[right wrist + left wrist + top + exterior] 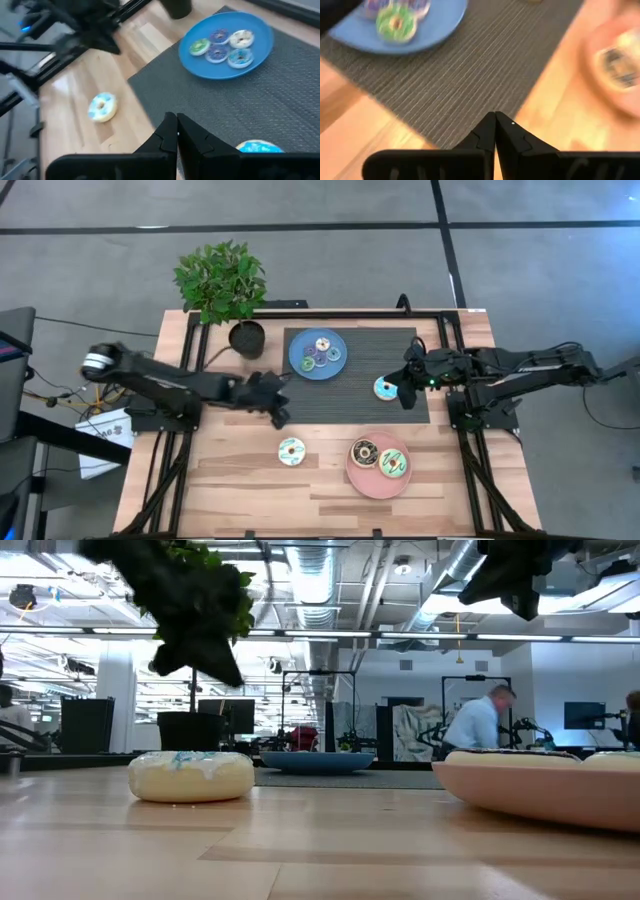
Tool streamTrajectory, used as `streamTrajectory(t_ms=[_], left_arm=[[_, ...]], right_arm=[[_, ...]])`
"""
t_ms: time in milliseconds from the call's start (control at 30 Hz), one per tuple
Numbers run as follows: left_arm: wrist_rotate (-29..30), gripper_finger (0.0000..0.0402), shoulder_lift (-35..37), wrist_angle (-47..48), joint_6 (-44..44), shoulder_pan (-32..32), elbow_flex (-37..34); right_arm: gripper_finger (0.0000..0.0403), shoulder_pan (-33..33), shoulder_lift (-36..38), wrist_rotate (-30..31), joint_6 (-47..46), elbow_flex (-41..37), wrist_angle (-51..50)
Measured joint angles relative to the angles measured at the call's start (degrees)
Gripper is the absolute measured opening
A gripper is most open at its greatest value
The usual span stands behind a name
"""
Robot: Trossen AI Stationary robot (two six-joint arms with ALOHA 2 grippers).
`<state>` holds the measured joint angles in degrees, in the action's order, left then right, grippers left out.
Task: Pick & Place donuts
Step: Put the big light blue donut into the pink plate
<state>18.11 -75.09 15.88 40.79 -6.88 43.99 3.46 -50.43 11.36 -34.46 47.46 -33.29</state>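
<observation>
Where the dark ribbed mat [352, 375] covers the middle of the wooden table [240, 490], the left gripper [279, 416] hangs over the mat's near-left corner with its two fingers pressed together and nothing between them, as the left wrist view confirms. The right gripper [405, 395] stands at the mat's right side, its fingers likewise closed and empty, just beside a light blue donut [385, 388] lying on the mat. A blue plate [338, 365] on the far part of the mat carries five tiny donuts [321, 354], among them a green one [199, 47], two purplish ones and a pale one. On bare wood near the table's middle lies a cream donut [291, 450] with pale blue icing, apart from both grippers. A pink plate [372, 478] to its right holds a dark brown donut [364, 452] and a cream-and-green donut [393, 463], touching each other. A potted plant [224, 283] stands at the table's far left corner.
</observation>
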Motion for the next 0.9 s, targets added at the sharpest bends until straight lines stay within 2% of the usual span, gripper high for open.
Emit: streamTrajectory(t_ms=[100, 233, 333, 467, 667, 767, 900], left_arm=[[1.70, 0.0000, 8.16, -5.02, -3.96, -2.36, -6.91], [0.11, 0.0000, 17.18, -2.88, -12.87, -4.13, -12.21], [-2.21, 0.0000, 22.80, -0.12, -15.19, -4.46, -14.28], [-4.39, 0.0000, 27.70, 2.16, -15.45, -4.44, -15.21], [-5.16, 0.0000, 32.08, 4.21, -22.16, -4.39, -15.17], [-3.88, 0.0000, 33.27, 6.28, -22.96, -4.33, -15.19], [-3.47, 0.0000, 33.40, 7.77, -22.77, -4.28, -15.19]], right_arm=[[0.0009, -0.76, -2.28, 2.00, -0.02, 0.00, 1.16], [0.0044, -1.37, -7.66, 2.31, 0.09, 0.02, 10.19], [0.0080, -1.80, -13.56, 2.75, 0.46, 2.07, 14.13], [0.0137, -4.06, -22.35, 3.66, -1.15, 8.45, 7.46], [0.0214, -8.86, -31.02, 3.65, -9.27, 17.23, -10.95], [0.0234, -10.06, -33.20, 3.74, -12.82, 18.80, -19.89], [0.0238, -10.33, -33.63, 3.36, -15.76, 17.74, -29.98]])
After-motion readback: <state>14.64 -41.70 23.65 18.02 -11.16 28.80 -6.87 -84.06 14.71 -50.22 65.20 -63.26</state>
